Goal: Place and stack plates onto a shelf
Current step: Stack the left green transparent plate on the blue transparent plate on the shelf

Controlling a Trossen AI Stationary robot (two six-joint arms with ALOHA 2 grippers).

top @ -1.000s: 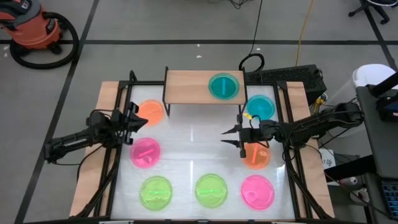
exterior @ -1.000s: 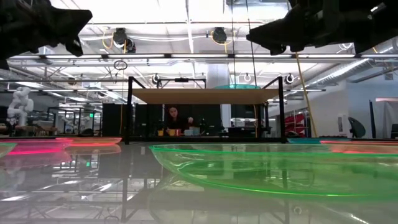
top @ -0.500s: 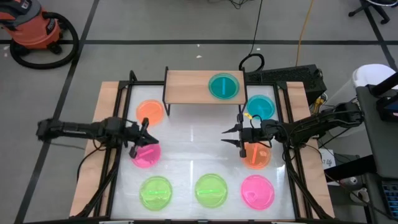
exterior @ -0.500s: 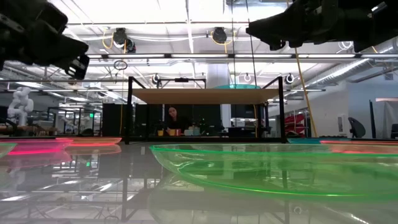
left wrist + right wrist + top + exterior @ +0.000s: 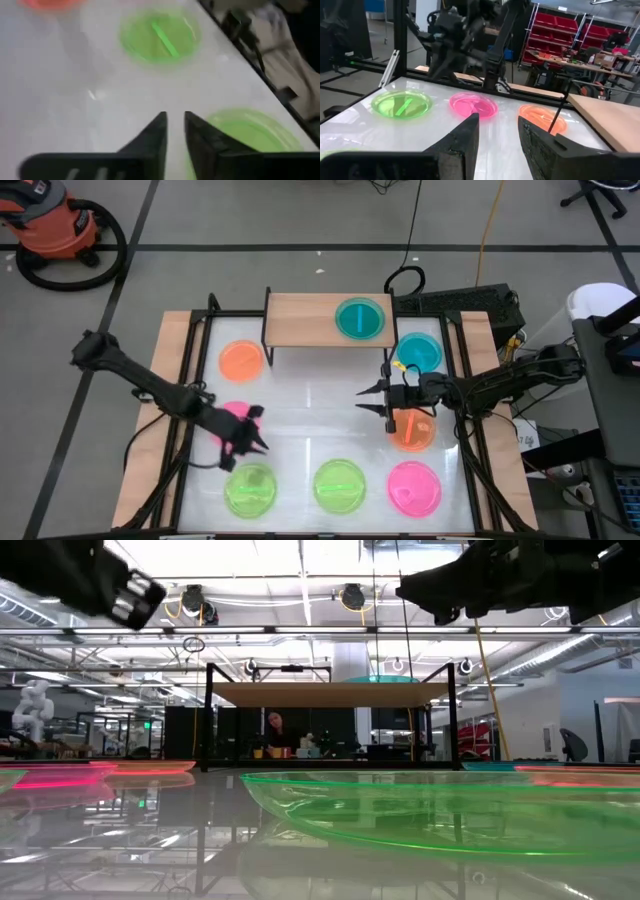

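Observation:
Several small translucent plates lie flat on the white tabletop. In the high view they are an orange plate (image 5: 241,361), a pink plate (image 5: 232,416) partly under my left arm, two green plates (image 5: 250,488) (image 5: 340,485), a pink plate (image 5: 414,487), an orange plate (image 5: 414,434) and a teal plate (image 5: 417,352). Another teal plate (image 5: 360,318) rests on the light-wood shelf (image 5: 305,320) at the far edge. My left gripper (image 5: 256,432) hovers open by a narrow gap (image 5: 175,119) between the left pink and green plates. My right gripper (image 5: 362,401) hangs open (image 5: 497,120) beside the right orange plate.
Black frame rails (image 5: 185,430) run along the table's left and right sides. The shelf stands on thin black legs (image 5: 208,720). Bare white tabletop (image 5: 310,420) lies in the middle between the plates. A person sits far behind the table in the low view (image 5: 275,730).
My left arm has swung from beside the far-left orange plate toward the near edge and rightward, crossing the pink plate, and its gripper has turned toward the near-left green plate. No plate has moved.

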